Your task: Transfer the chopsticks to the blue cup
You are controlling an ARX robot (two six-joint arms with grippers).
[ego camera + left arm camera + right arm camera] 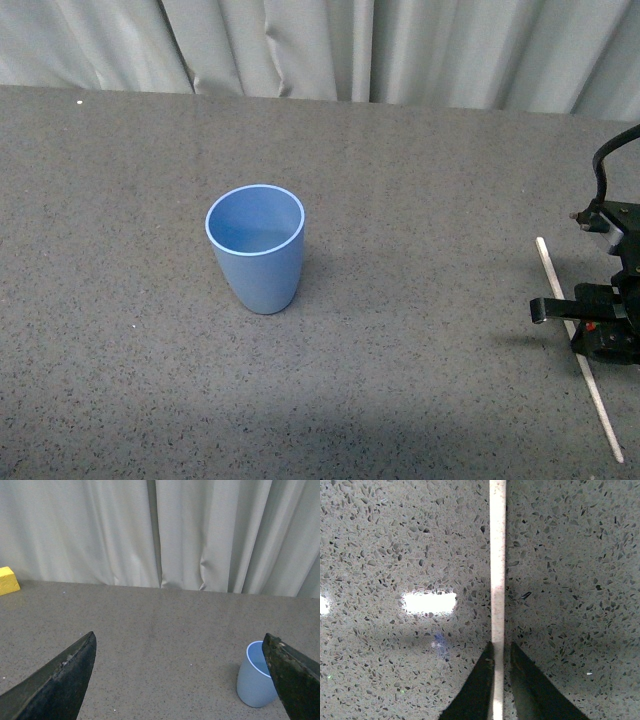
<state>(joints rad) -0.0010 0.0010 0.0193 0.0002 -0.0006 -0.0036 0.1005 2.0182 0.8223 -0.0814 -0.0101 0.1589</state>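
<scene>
The blue cup (256, 248) stands upright and empty on the grey speckled table, left of centre in the front view; it also shows in the left wrist view as the blue cup (254, 676), partly behind one finger. The chopsticks (578, 346), a single pale stick, lie along the table at the far right. My right gripper (573, 322) is shut on the stick around its middle, low at the table. In the right wrist view the chopsticks (497, 575) run straight out from between the dark fingertips (484, 672). My left gripper (180, 680) is open, its fingers wide apart and holding nothing.
A grey curtain (320, 45) hangs along the table's far edge. A yellow block (7, 580) sits at the back of the table in the left wrist view. A bright light reflection (429, 603) shows on the table beside the stick.
</scene>
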